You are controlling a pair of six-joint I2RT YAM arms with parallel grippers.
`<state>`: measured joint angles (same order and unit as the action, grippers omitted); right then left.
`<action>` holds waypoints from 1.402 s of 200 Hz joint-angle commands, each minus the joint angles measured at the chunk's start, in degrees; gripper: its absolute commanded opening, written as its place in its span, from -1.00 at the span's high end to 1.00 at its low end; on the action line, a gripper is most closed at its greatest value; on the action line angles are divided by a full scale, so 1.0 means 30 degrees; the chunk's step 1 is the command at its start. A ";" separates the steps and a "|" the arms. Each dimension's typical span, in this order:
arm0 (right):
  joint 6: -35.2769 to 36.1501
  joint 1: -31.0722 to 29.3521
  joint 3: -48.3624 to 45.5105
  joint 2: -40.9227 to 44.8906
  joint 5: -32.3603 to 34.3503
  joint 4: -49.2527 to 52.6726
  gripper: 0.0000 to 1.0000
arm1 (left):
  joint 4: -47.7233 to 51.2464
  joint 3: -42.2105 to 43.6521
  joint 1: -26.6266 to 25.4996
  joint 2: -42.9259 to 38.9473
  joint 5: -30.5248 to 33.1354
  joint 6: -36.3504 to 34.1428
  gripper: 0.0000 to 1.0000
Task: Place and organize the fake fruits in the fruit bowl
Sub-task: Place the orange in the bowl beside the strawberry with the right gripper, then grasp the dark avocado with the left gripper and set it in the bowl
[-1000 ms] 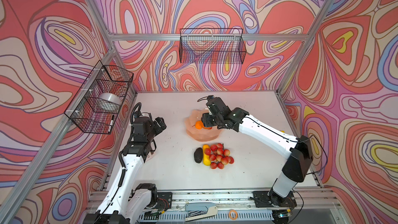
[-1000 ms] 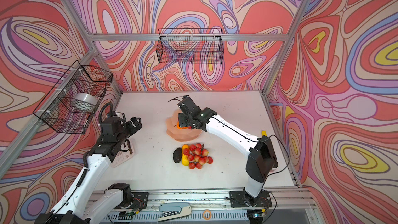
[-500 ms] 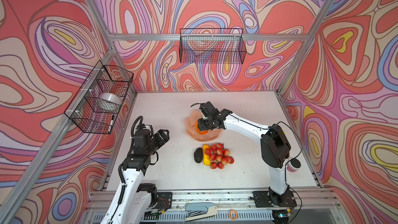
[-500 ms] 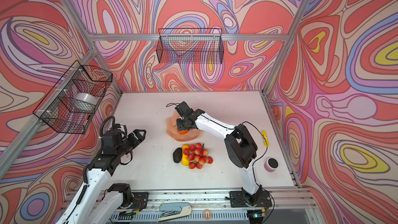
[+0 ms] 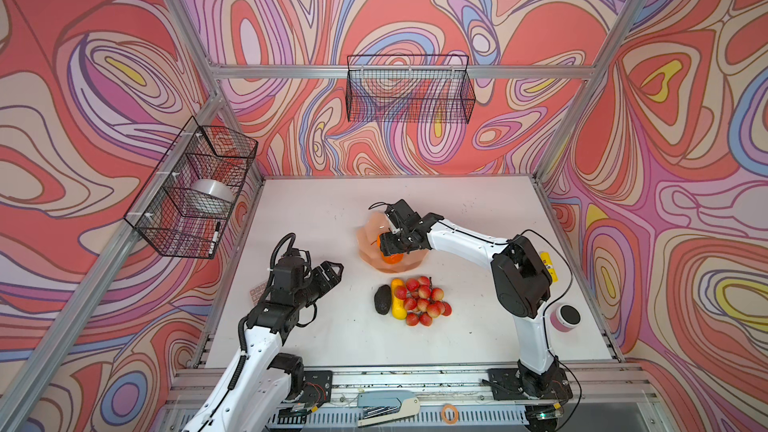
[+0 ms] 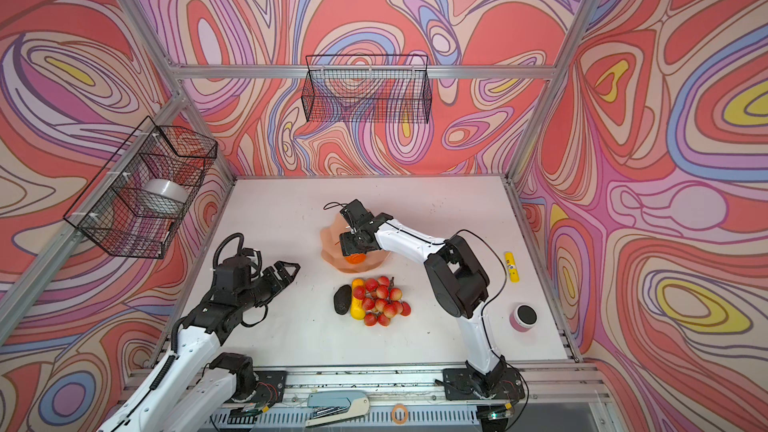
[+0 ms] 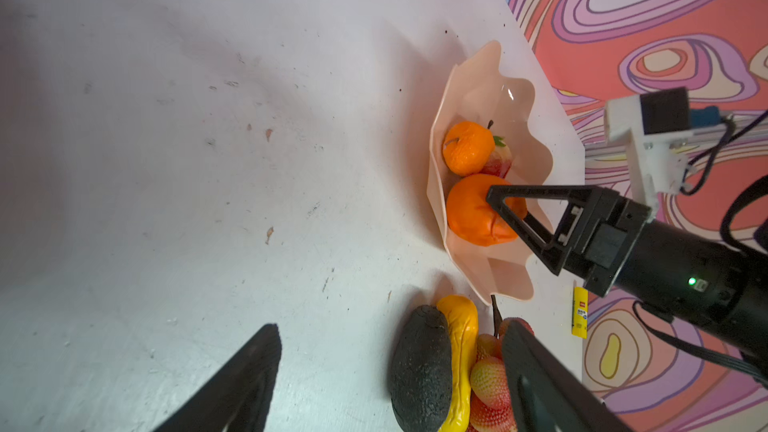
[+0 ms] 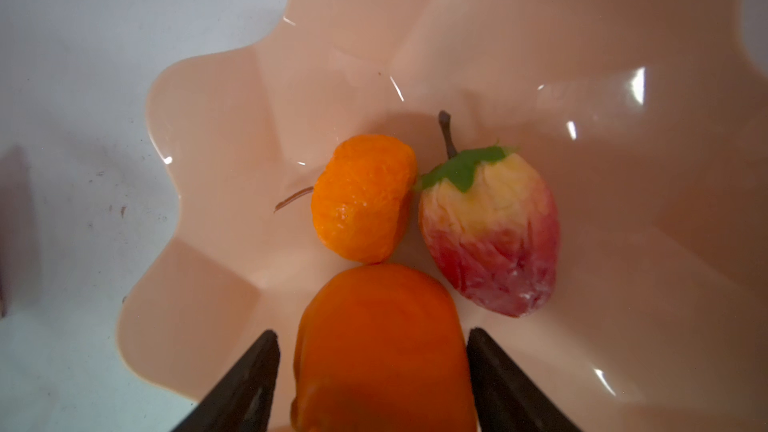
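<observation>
While the right gripper point(image 5: 390, 245) hangs over the fruit bowl point(image 5: 368, 232) near the table's point(image 5: 457, 209) centre, both top views hide how its jaws stand; the larger orange point(image 5: 392, 259) shows at the bowl's five o'clock side. At six o'clock of the bowl the avocado point(image 5: 382, 300), long yellow fruit point(image 5: 398, 303) and berry bunch point(image 6: 384, 305) lie on the table, touching one another. The left gripper point(image 5: 330, 272), at eight o'clock of the bowl, is spread and empty. Left wrist view: the smaller orange point(image 7: 467, 147) and strawberry point(image 7: 498, 162) sit together in the bowl, the larger orange beside them showing a crease, so its skin is probably soft and the fruit light. Right wrist view: the right gripper's fingers point(image 8: 249, 367) stand apart on either side of the larger orange point(image 8: 378, 347), gripping nothing. The bowl's glossy wall point(image 8: 216, 276) suggests round fruit may slide or roll on it. Of what remains, the avocado's matt, rough skin should hold well if taken across its narrow width. The berry bunch looks loose and is best taken around its middle.
</observation>
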<state>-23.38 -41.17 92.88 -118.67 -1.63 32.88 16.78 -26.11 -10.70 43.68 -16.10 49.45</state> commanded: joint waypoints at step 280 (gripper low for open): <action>-0.1327 0.1392 -0.7783 1.1652 0.3935 -0.5258 -0.88 | -0.3863 -0.2441 -0.9592 1.1425 0.2744 -0.0227 0.30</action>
<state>-28.38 -37.34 70.06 -84.86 10.55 18.72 2.26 -32.29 -39.09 79.07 -9.61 49.52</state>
